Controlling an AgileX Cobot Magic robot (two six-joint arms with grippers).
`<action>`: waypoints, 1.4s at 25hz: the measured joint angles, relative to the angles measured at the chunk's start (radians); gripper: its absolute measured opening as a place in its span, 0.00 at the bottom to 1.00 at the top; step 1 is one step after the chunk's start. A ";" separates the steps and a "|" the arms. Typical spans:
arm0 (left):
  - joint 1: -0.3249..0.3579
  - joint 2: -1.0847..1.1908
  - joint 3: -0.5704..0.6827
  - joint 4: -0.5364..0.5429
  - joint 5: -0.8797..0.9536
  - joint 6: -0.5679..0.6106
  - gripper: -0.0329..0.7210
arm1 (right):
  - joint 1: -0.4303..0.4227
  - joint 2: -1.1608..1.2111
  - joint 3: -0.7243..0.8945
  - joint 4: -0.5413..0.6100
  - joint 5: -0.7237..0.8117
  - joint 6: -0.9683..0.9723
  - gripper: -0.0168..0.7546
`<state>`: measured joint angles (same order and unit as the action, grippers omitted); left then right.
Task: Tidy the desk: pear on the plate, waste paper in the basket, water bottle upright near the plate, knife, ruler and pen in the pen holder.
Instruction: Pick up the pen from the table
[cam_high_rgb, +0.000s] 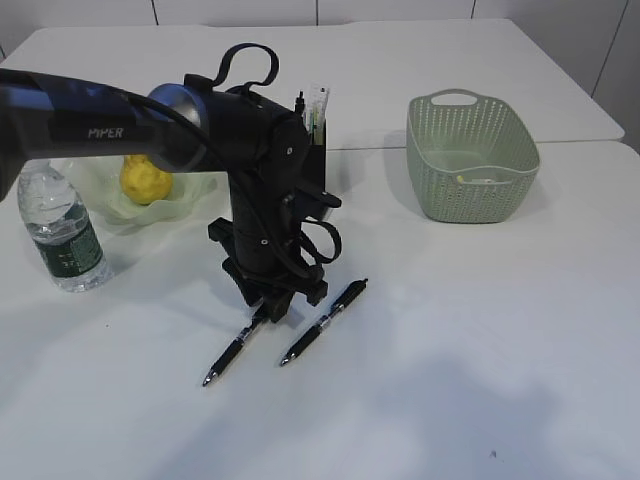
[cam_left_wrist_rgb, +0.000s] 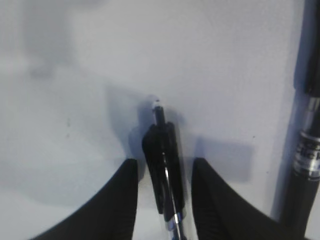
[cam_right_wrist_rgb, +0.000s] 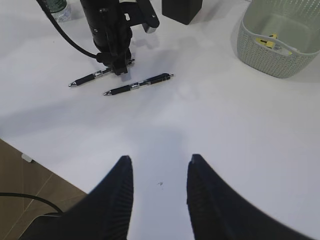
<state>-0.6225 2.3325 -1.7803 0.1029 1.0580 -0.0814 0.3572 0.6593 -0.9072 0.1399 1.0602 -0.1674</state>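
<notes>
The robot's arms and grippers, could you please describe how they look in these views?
The left arm is matte black with a rounded blue-grey joint cover and white PIPER lettering on its link. Black cables loop over its wrist. The left gripper and the right gripper each end in two black fingers tapering to narrow tips.

A plain white tabletop (cam_high_rgb: 480, 380) is filling most of the exterior view, with a second white table (cam_high_rgb: 400, 60) butting against its far edge. Pale wall panels (cam_high_rgb: 240, 10) are running behind. Soft shadows are lying across the surface. In the right wrist view, brown flooring (cam_right_wrist_rgb: 30, 195) is showing past the near edge.
</notes>
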 joint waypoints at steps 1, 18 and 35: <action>0.000 0.000 0.000 0.000 0.000 0.000 0.37 | 0.000 0.000 0.000 0.000 0.000 0.000 0.41; 0.000 0.000 -0.001 -0.002 0.000 -0.001 0.17 | 0.000 0.000 0.000 0.000 0.000 0.000 0.41; 0.000 0.008 -0.205 -0.061 0.031 -0.001 0.16 | 0.000 0.000 0.000 0.000 0.000 -0.002 0.41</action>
<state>-0.6225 2.3401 -1.9851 0.0418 1.0889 -0.0828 0.3572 0.6593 -0.9072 0.1399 1.0602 -0.1696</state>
